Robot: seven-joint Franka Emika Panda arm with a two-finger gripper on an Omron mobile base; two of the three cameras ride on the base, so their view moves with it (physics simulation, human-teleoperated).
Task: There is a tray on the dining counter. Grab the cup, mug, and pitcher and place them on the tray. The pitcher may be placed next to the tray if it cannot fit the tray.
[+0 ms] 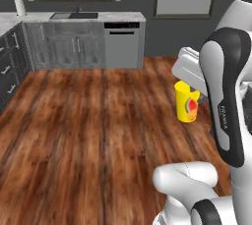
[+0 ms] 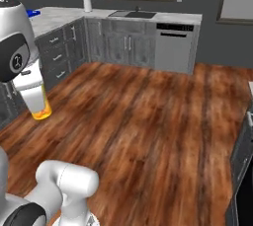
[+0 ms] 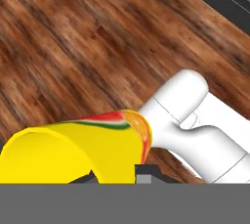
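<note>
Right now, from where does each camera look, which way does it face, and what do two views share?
Left base view: behind the arm's left, facing floor and kitchen cabinets; arm at right, cup held.
Right base view: behind its right, facing the same cabinets; arm at left.
Hand view: along the end effector, down at floor; cup close.
Shared: cup, wooden floor.

One yellow cup (image 1: 187,102) hangs under the gripper; beyond it stand one dishwasher (image 1: 122,45), one sink (image 1: 75,15) and one paper-towel roll (image 1: 20,7).
</note>
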